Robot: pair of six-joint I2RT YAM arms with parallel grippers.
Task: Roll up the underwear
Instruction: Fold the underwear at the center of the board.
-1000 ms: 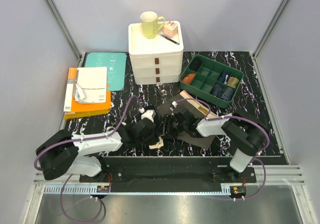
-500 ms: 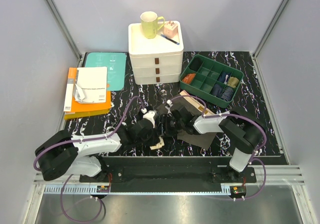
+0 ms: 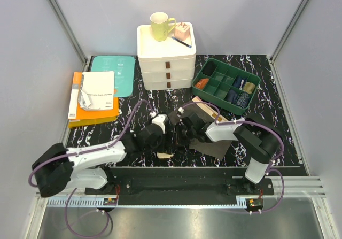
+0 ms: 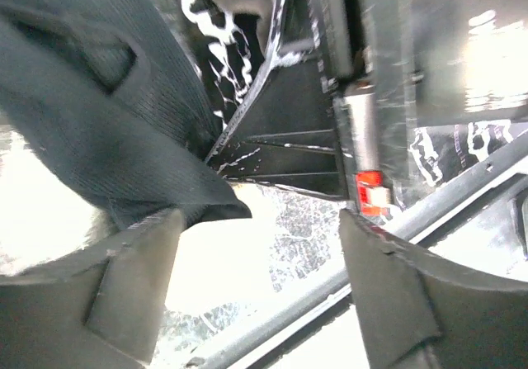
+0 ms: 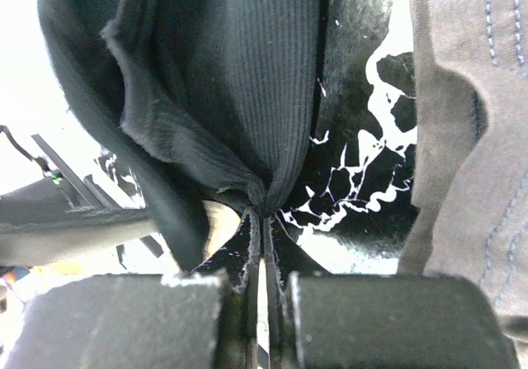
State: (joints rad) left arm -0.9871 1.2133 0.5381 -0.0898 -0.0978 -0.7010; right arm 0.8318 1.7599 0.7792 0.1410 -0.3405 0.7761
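The black underwear lies bunched between my two grippers near the table's front, with a beige bit of waistband showing below it. My right gripper is shut on a fold of its ribbed black cloth; in the top view the right gripper sits just right of the bunch. My left gripper stands open, the black cloth lying against its left finger with nothing pinched. In the top view the left gripper is at the bunch's left side. The olive-brown underwear lies flat beneath the right arm, also in the right wrist view.
A white drawer unit with a mug stands at the back. A green compartment tray holding sock bundles is at the back right. Books and a teal folder lie at the left. The table's front rail runs close below the grippers.
My left gripper has opened and let go of the black cloth, shifting slightly up. My right gripper has closed on the black underwear.
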